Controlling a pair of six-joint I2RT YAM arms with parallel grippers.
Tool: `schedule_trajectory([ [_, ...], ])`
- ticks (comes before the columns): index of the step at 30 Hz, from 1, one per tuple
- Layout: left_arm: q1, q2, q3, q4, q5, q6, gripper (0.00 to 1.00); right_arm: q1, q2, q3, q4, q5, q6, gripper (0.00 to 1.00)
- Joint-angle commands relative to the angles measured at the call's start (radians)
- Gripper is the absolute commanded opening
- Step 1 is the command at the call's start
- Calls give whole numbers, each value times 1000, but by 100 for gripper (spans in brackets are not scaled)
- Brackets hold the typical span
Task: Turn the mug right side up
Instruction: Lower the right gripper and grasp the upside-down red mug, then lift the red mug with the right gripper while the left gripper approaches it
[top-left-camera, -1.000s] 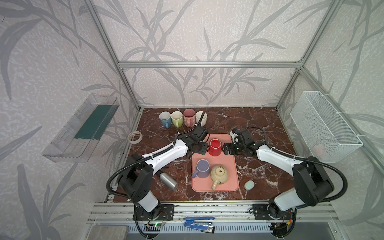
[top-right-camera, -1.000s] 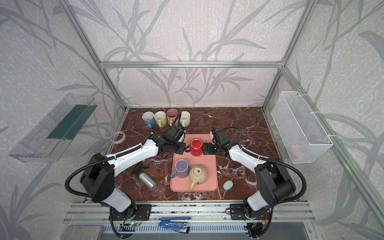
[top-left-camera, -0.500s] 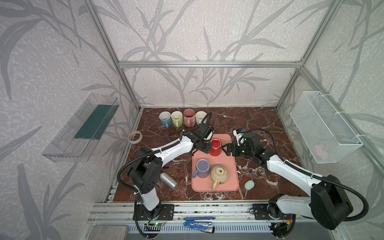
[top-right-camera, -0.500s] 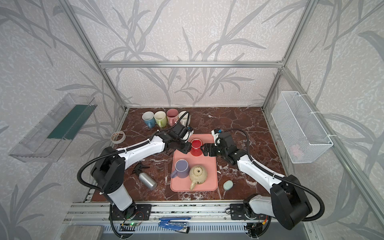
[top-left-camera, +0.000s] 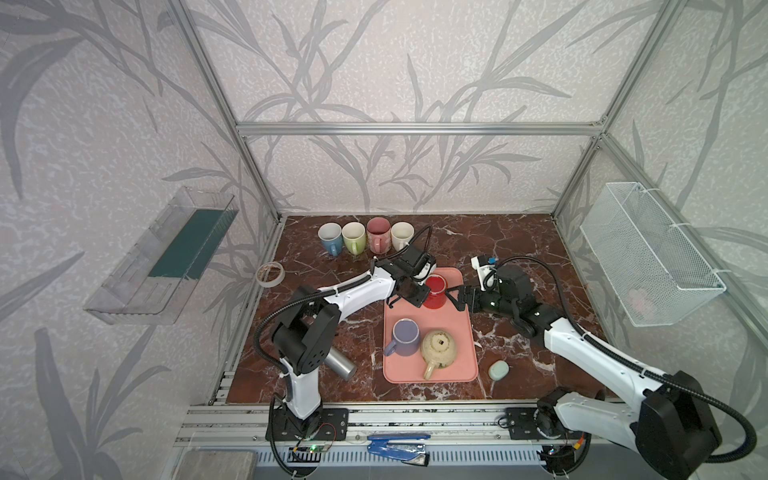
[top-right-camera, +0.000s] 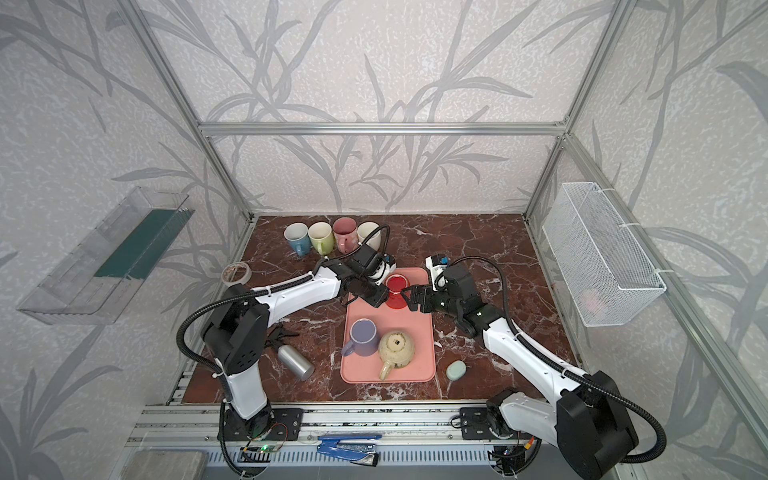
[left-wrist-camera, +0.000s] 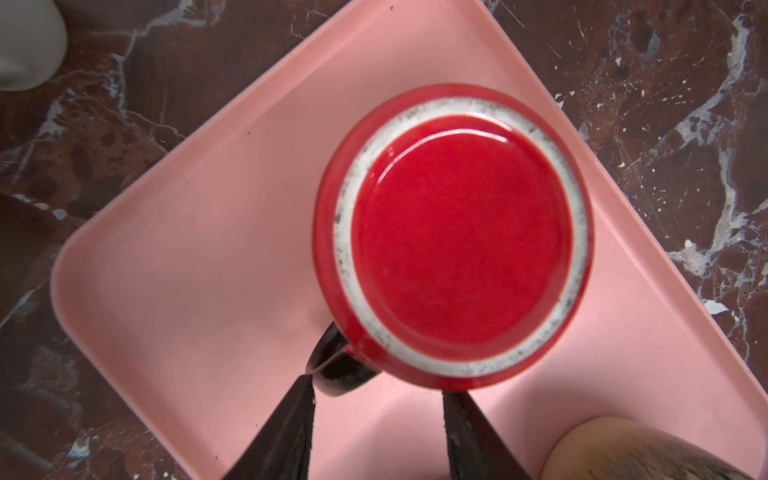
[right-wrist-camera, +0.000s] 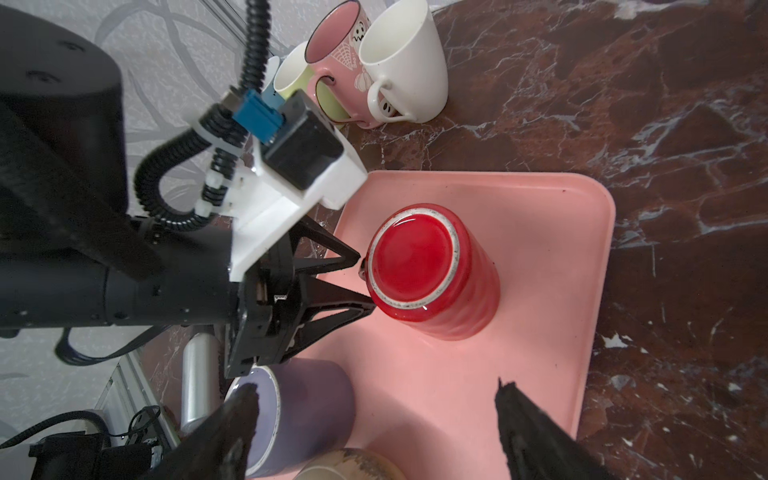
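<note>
A red mug stands upside down at the far end of the pink tray. Its glazed base faces up, and its dark handle points toward my left arm. My left gripper is open at the mug's left side. Its two tips sit either side of the handle and right by the mug's wall. My right gripper stands wide open to the right of the mug, holding nothing.
On the same tray stand a purple mug and a beige teapot. Several mugs line the back. A tape roll, a metal bottle and a green pebble-like object lie on the marble. A wire basket hangs at the right.
My left gripper has moved right, up against the mug's handle side. The right arm has changed its pose, its elbow swinging down, while its gripper stays to the right of the mug.
</note>
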Motion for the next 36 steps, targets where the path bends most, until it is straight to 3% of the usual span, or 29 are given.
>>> schedule_trajectory([
  [1,-1,18,31,7,48,36,48,-2,-14,-13,26,-17,9,88],
  [6,-3,35,36,30,77,29,45,-2,-14,-16,31,-14,10,88],
  [12,-22,51,33,53,101,14,32,-3,-14,-15,31,-13,9,88],
  [18,-51,55,29,66,94,17,27,-2,-11,-15,31,-8,5,88],
  [29,-54,93,106,1,24,26,39,-2,-14,-15,29,-6,4,88],
  [36,-61,131,141,-37,-17,13,38,-1,-19,-17,27,0,3,88],
])
